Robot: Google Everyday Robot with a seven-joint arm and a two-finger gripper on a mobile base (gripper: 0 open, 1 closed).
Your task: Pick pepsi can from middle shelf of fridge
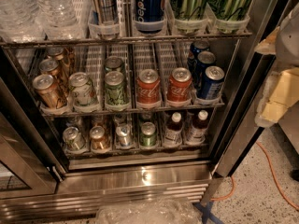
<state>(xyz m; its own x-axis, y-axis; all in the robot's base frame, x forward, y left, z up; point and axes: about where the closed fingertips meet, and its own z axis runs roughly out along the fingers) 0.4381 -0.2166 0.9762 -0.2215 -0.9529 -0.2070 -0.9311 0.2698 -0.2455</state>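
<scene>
The fridge stands open in front of me. Its middle shelf is a wire rack holding short gold, green, red and blue cans. The pepsi can is the front can of the rightmost row, dark blue with a silver top, with two more blue cans behind it. Two red Coca-Cola cans stand to its left. My gripper shows as a pale white and yellowish shape at the right edge, outside the fridge, to the right of the pepsi can and apart from it.
The top rack holds water bottles, a tall blue pepsi can and tall green cans. The bottom rack holds small cans and brown bottles. The dark door frame stands between gripper and shelf. An orange cable and a clear plastic bag lie on the floor.
</scene>
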